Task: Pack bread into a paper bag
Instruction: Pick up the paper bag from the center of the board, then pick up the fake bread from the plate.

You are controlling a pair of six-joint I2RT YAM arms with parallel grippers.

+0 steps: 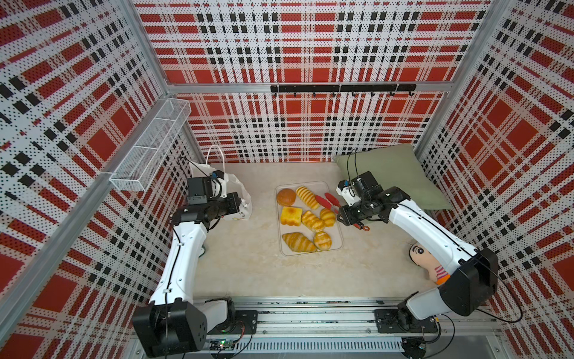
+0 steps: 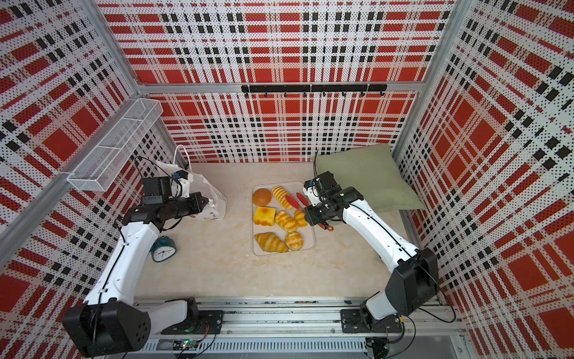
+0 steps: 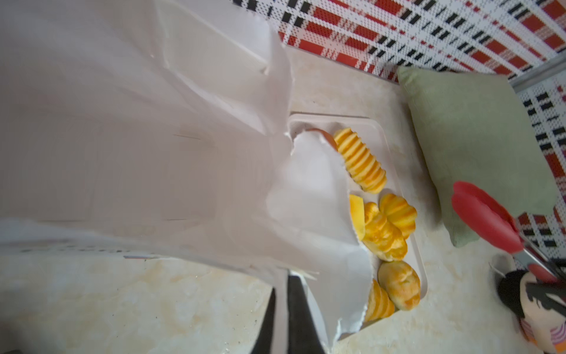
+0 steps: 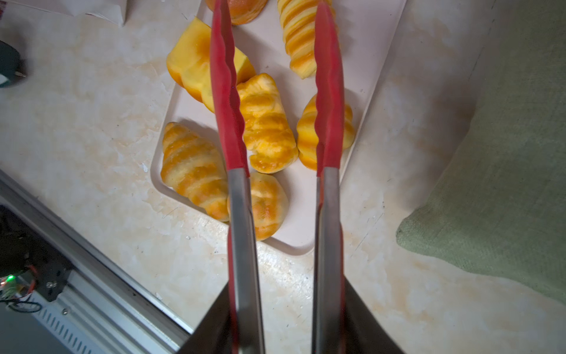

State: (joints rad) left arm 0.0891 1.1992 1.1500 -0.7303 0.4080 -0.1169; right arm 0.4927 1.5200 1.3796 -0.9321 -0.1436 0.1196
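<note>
Lab test booth; plaid perforated walls (image 1: 310,40), aluminium frame (image 1: 217,88).

The 2 top views are looking steeply down from above the front rail (image 1: 310,317). Each wrist camera is sitting close: left facing past the paper bag (image 3: 122,153), right along the tongs (image 4: 329,92), both sharing the tray (image 3: 337,118).
</note>
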